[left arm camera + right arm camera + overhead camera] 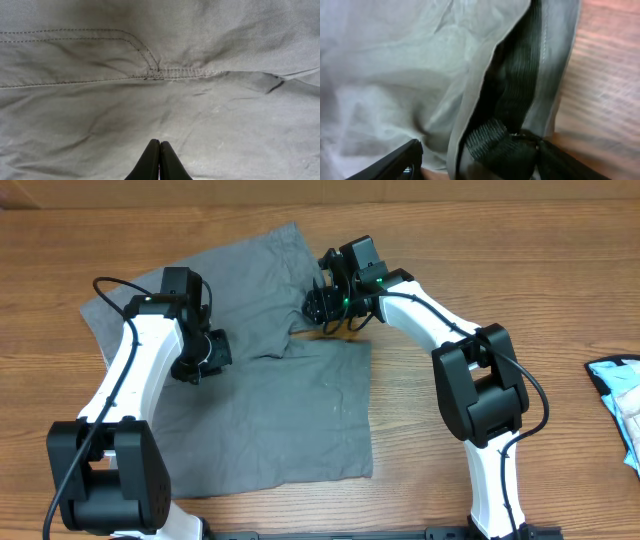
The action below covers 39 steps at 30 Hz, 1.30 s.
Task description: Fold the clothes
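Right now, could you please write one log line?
left gripper shut over grey shorts | right gripper open, astride leg hem | shorts spread on table

The desk (pixel 560 260) is of brown wood, and its grain runs from side to side. Directly on it lie the grey shorts (pixel 290 410), spread mostly flat over the middle and the left part, with some creases and a fold near the middle. Well apart from them, at the right edge, lies a crumpled pale blue cloth (pixel 618 395), only partly in view.
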Each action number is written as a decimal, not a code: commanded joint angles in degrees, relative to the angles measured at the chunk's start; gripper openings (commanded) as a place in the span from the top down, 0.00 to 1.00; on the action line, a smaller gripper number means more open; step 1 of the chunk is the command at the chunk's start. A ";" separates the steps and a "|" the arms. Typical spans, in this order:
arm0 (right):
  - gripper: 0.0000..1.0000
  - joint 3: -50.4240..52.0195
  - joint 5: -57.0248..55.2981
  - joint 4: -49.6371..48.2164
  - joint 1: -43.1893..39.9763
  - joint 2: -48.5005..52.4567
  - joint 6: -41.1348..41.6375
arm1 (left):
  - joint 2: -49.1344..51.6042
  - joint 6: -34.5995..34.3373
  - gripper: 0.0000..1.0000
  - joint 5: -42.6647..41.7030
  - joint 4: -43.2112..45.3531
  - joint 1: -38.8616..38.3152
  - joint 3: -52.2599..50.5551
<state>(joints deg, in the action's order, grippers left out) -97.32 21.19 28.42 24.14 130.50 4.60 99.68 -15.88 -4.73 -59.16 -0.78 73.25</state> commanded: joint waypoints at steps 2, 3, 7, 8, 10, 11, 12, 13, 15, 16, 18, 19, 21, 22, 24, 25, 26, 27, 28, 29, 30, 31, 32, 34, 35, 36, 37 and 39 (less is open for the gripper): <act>0.24 -1.14 -3.63 0.39 -0.15 0.33 -5.07 | -0.07 0.68 0.95 -0.90 -0.22 -0.44 1.01; 0.24 -1.42 -3.54 0.79 -0.15 0.04 -5.05 | -0.07 0.70 0.95 -0.90 -0.20 -0.44 1.01; 0.26 -2.32 -1.55 2.05 -0.15 -1.03 -5.03 | -0.07 0.70 0.94 -0.90 0.07 -0.44 1.01; 0.26 -2.45 -1.36 2.08 -0.15 -1.31 -5.03 | -0.07 0.70 0.94 -0.90 0.20 -0.44 1.01; 0.27 -2.86 -0.92 2.08 -0.15 -1.90 -5.03 | -0.07 0.70 0.94 -0.90 0.46 -0.44 1.01; 0.27 -3.17 -0.42 2.05 -0.13 -2.19 -5.03 | -0.07 0.70 0.94 -0.90 0.57 -0.44 1.01; 0.27 -3.50 -0.17 2.01 -0.15 -2.29 -5.03 | -0.07 0.70 0.93 -0.90 0.70 -0.44 1.01; 0.27 -3.76 -0.07 2.03 -0.15 -2.47 -5.01 | -0.07 0.70 0.93 -0.90 0.76 -0.44 1.01; 0.27 -4.07 0.46 2.03 -0.13 -2.60 -4.81 | -0.07 0.70 0.93 -0.90 0.90 -0.44 1.01; 0.27 -4.07 1.22 2.03 -0.13 -2.67 -4.81 | -0.07 0.70 0.92 -0.90 0.92 -0.44 1.01; 0.28 -4.07 3.21 2.36 -0.11 -2.67 -4.61 | -0.07 0.70 0.92 -0.90 0.92 -0.44 1.01; 0.29 -4.07 3.56 2.75 -0.07 -2.67 -4.61 | -0.07 0.70 0.92 -0.87 0.92 -0.44 1.01; 0.29 -4.04 3.41 3.23 0.17 -2.67 -4.61 | -0.04 0.70 0.92 -0.90 0.92 -0.44 1.01; 0.29 -4.04 3.32 3.34 0.22 -2.67 -4.63 | -0.07 0.70 0.92 -0.90 0.92 -0.44 1.01; 0.29 -4.00 3.32 3.37 0.26 -2.54 -4.61 | -0.07 0.70 0.92 -0.90 0.90 -0.44 1.01; 0.29 -4.00 2.97 3.34 0.28 -2.54 -4.63 | -0.04 0.70 0.92 -0.90 0.90 -0.44 1.01; 0.28 -4.00 1.01 3.15 0.28 -2.54 -4.68 | -0.04 0.70 0.93 -0.90 0.87 -0.44 1.01; 0.26 -4.00 -1.49 2.86 0.28 -2.54 -4.68 | -0.07 0.70 0.93 -0.92 0.85 -0.44 1.01; 0.25 -4.02 -3.34 2.45 0.28 -2.60 -4.70 | -0.04 0.70 0.93 -0.92 0.83 -0.44 1.01; 0.24 -4.07 -3.80 2.03 0.22 -2.86 -4.96 | -0.07 0.72 0.93 -0.92 0.81 -0.44 1.01; 0.25 -4.07 -3.61 1.84 0.07 -2.95 -5.07 | -0.07 0.92 0.92 -0.92 0.81 -0.44 1.01; 0.25 -4.07 -3.37 1.88 -0.04 -3.23 -5.05 | -0.04 0.96 0.92 -0.92 0.79 -0.44 1.01; 0.24 -4.07 -3.08 2.08 -0.04 -3.45 -5.05 | -0.07 0.96 0.93 -0.92 0.79 -0.44 1.01; 0.24 -4.07 -2.91 2.23 -0.04 -3.76 -5.05 | -0.07 0.96 0.92 -0.92 0.90 -0.44 1.01; 0.25 -4.07 -2.95 2.23 -0.04 -3.87 -5.07 | -0.07 0.96 0.92 -0.92 0.92 -0.44 1.01; 0.24 -4.07 -2.95 2.10 -0.02 -3.93 -5.07 | -0.07 0.96 0.92 -0.90 0.96 -0.44 1.01; 0.23 -4.07 -2.95 1.97 -0.02 -3.96 -5.07 | -0.07 0.94 0.92 -0.92 0.96 -0.44 1.01; 0.23 -4.07 -2.91 1.90 -0.02 -3.96 -5.05 | -0.04 0.96 0.92 -0.92 0.94 -0.44 1.01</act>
<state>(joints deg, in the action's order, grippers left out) -99.66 18.87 30.79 24.10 130.15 -0.01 99.68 -15.86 -4.93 -58.30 -0.78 73.25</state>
